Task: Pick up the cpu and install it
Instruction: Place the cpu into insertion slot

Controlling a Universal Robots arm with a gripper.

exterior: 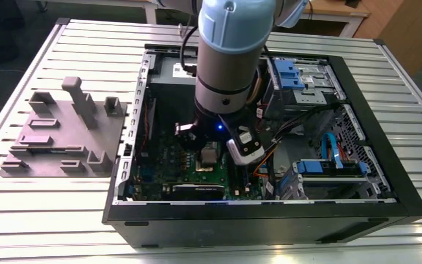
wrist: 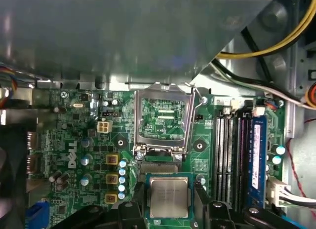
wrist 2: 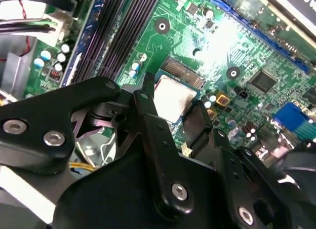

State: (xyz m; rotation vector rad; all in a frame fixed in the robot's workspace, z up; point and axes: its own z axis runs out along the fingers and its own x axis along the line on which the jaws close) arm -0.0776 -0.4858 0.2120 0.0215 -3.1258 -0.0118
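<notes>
The cpu point(wrist: 169, 197), a small square chip with a silvery top and green rim, sits between my gripper's point(wrist: 169, 192) two black fingers point(wrist: 138, 193). In the second wrist view the cpu point(wrist 2: 172, 96) hovers just over the socket point(wrist 2: 183, 74), whose pin field peeks out past one edge. The gripper point(wrist 2: 172, 100) is shut on the chip's two opposite sides. The hinged silver socket frame point(wrist: 163, 121) stands flipped open beyond the socket. In the exterior view the arm reaches down into the open computer case point(exterior: 387, 181) with the gripper point(exterior: 208, 157) low over the motherboard point(exterior: 167, 159).
Black memory slots point(wrist: 229, 160) and a blue memory module point(wrist: 257, 160) run beside the socket. A large grey metal box point(wrist: 123, 36) overhangs the board. Cables point(wrist: 266, 86) and blue drive bays point(exterior: 328, 165) crowd the case. A grey fixture plate point(exterior: 64, 137) lies on the slatted table.
</notes>
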